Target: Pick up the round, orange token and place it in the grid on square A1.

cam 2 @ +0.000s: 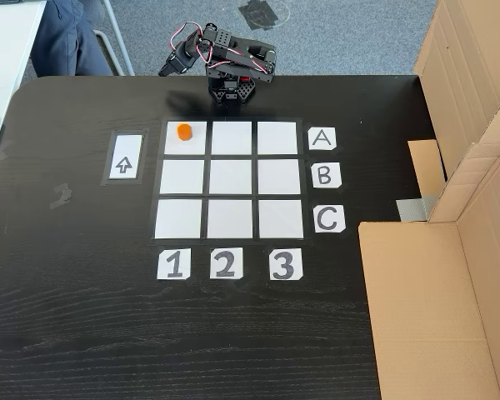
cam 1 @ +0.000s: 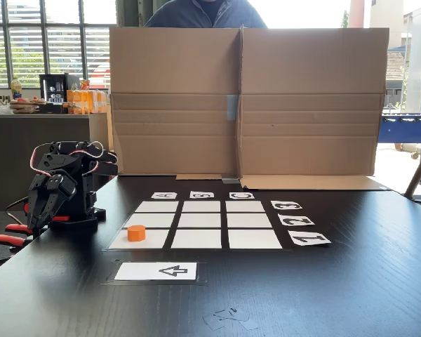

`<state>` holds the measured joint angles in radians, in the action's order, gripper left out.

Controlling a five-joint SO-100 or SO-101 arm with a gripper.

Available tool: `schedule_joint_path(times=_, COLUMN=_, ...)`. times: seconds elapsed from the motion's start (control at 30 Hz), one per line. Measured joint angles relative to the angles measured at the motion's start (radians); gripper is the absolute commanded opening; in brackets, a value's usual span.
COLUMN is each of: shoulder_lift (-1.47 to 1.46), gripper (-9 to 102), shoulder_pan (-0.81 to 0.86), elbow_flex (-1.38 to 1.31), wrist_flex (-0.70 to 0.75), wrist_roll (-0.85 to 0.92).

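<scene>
The round, orange token already sits on square A1, at the grid's ten o'clock corner (overhead-like fixed view). The end effector is folded back, holding nothing; it is shut. Nothing seems left.

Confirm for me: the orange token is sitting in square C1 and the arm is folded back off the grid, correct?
Not quite. The orange token sits in square A1, the corner cell of the grid in row A and column 1, as the fixed view from above shows. The arm is indeed folded back off the grid.
</scene>
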<state>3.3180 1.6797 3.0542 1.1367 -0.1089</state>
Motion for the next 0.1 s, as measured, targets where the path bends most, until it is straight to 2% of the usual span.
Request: schedule_joint_path(times=0.1, shoulder_lift=0.000, gripper=5, shoulder_pan=0.006, elbow_flex=0.000, wrist_flex=0.000, wrist_roll=0.000)
